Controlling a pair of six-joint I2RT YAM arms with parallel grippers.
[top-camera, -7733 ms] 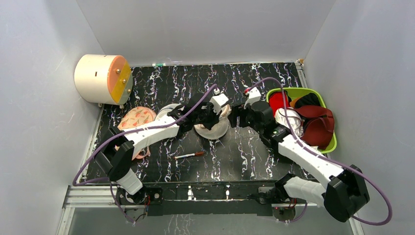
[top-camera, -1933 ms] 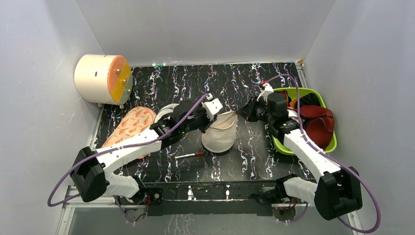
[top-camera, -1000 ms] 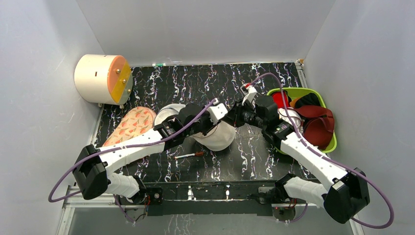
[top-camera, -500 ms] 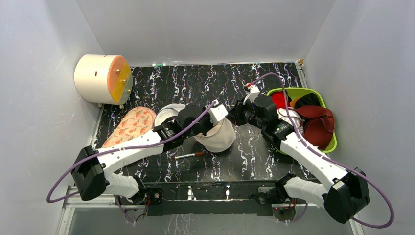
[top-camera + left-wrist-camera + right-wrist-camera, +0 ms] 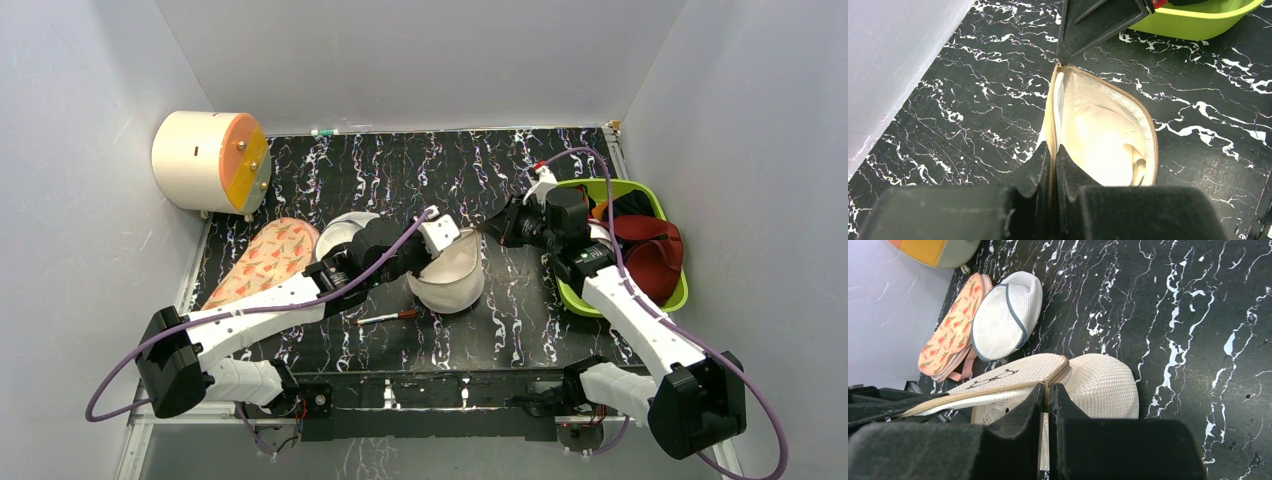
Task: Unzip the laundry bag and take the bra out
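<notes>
now 2 end effectors (image 5: 1053, 150) (image 5: 1048, 389) pinch 1 gaping laundry bag (image 5: 457, 277).

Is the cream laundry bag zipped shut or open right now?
Open: the laundry bag gapes at its rim between the left gripper and right gripper, showing its pale inside.

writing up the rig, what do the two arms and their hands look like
Both the left arm and right arm have white link shells with black joints; a purple cable loops along each. The left hand and right hand are matte black and wedge-shaped.
</notes>
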